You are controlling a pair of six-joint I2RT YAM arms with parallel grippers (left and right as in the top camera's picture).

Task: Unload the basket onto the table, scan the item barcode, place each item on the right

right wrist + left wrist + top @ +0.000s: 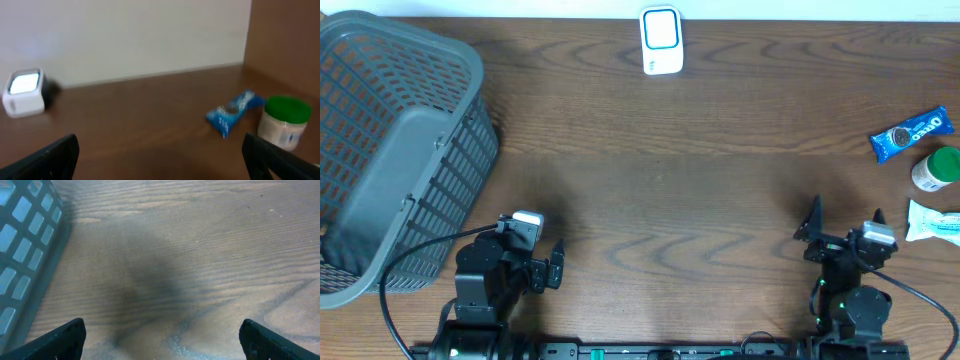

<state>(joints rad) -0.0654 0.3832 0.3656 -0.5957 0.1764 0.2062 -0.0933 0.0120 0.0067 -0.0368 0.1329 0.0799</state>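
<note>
Left gripper [162,342] and right gripper [160,162] both gape empty; the Oreo packet [910,135], lying far right near the jar [938,168], we judge light, crinkly, slippery, so we'd pinch across its middle.

White scanner [661,41] upright at far middle; blue Oreo packet [911,135] flat at right, green-lidded jar [936,169] upright just nearer.
</note>
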